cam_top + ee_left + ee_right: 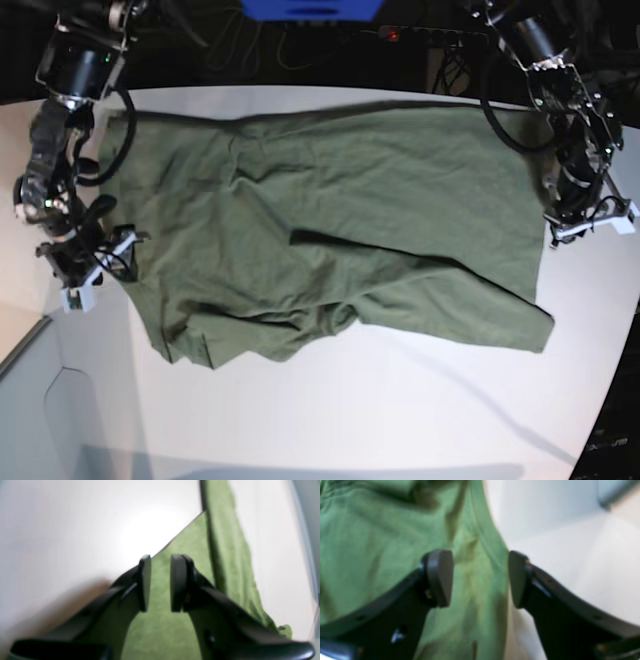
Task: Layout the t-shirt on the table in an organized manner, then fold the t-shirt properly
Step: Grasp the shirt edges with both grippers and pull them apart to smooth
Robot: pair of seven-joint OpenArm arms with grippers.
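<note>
The olive-green t-shirt (330,230) lies spread and wrinkled across the white table (400,420), with its near edge bunched and folded over. My left gripper (160,582) is open with a narrow gap, over the shirt's (175,562) straight edge; in the base view it (570,222) sits at the shirt's right side. My right gripper (480,578) is wide open and straddles the shirt's (370,542) hem, with one finger over cloth and one over bare table (570,555). In the base view it (95,262) is at the shirt's left edge. Neither gripper holds cloth.
A power strip (430,35) with a red light, cables and a blue object (310,8) sit behind the table's far edge. The table's curved edge (30,345) runs at the lower right. Bare white tabletop stretches in front of the shirt.
</note>
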